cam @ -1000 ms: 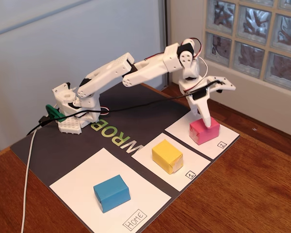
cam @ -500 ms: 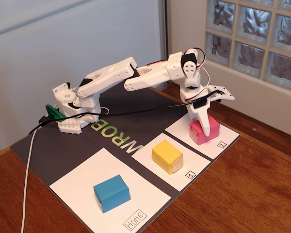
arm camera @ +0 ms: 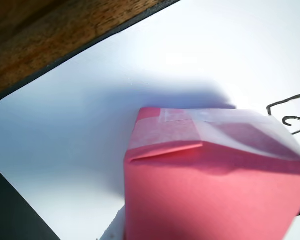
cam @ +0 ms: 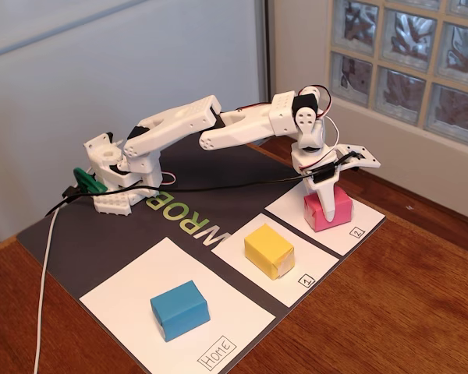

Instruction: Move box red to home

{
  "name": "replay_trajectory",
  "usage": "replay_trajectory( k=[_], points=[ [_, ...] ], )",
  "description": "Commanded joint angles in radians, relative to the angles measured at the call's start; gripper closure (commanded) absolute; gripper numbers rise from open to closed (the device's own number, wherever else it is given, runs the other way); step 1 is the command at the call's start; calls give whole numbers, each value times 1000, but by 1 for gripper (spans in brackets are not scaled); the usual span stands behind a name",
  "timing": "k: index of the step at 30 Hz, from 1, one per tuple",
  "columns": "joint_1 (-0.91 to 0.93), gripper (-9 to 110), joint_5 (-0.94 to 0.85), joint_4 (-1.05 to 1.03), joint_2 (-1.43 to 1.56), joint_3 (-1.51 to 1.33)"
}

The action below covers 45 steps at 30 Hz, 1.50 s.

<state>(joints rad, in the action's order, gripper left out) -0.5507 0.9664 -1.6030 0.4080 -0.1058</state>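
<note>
A: Fixed view first. Where does the red box [cam: 327, 208] sit against the hand [cam: 325, 196]?

B: Right under it. The box rests on the white sheet marked 2 [cam: 357, 231], at the right end of the dark mat [cam: 78, 241], and the hand stands over it pointing down. 1 finger [cam: 324, 201] reaches onto the box's near face; the other is hidden behind the box.

A: So the hand is spread?

B: Only as wide as the box, and gripping it now. The wrist view [arm camera: 210, 190] shows the box at the lower right, its taped fold uppermost, with no fingers I can make out, so I judge the box lies close in front of the palm.

A: Long axis?

B: In the fixed view it runs from lower left to upper right, roughly along the sheet's near edge. The fingers seem set across it, though I can't be sure of the exact angle.

A: And home [cam: 125, 300]?

B: Far left in the fixed view, past the yellow box [cam: 269, 250] on sheet 1. A blue box [cam: 179, 309] already sits on it, so the free paper around that box is what I'd aim for.

A: What differs from 1 second ago?

B: The hand has dropped. It hung above the box then, with the fingertip at its top; now the finger overlaps the side face and the wrist sits lower. The box itself hasn't shifted.
</note>
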Motion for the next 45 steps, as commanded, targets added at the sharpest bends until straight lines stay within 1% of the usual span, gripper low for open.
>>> replay_trajectory(
  k=[1,4,8,19,28,33,38,41,45],
  points=[
    [12,97,-6,12,14,40],
    [17,102,-8,-5,43,40],
    [25,102,-8,-51,115,40],
    [101,102,-31,-330,459,41],
    [249,102,-80,-330,907,-353],
    [394,102,-161,-330,1126,-643],
    [554,102,-262,-328,1262,-877],
    [627,102,-321,-296,1356,-1051],
    [690,102,-373,-201,1503,-1333]
  ],
)
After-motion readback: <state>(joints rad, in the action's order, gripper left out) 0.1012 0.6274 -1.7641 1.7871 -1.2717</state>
